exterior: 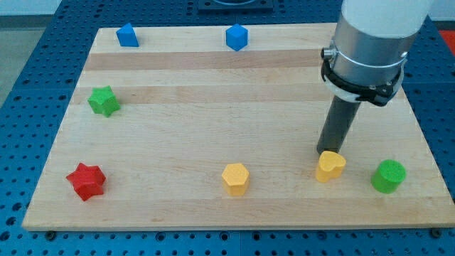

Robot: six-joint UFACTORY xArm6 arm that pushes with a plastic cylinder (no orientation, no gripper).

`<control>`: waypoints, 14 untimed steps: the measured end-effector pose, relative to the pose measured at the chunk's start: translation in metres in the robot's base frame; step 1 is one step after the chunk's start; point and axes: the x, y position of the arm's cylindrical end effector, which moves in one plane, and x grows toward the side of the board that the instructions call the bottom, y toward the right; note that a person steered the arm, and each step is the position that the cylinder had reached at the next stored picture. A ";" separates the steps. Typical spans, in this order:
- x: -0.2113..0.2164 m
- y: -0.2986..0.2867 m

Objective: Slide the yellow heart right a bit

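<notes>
The yellow heart [330,166] lies on the wooden board [234,107] near the view's bottom right. My tip [325,152] stands just above the heart's upper left edge, touching or nearly touching it. The dark rod rises from there into the grey arm body at the view's top right. A green cylinder [388,176] sits a short way to the right of the heart.
A yellow hexagon [235,178] lies to the left of the heart near the bottom edge. A red star [86,180] is at the bottom left, a green star [104,101] at the left. Two blue blocks [127,35] [236,37] sit along the top edge.
</notes>
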 end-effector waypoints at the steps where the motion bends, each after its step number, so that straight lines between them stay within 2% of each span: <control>1: 0.014 0.000; 6: 0.036 -0.056; 8: 0.063 -0.057; 14: 0.066 -0.017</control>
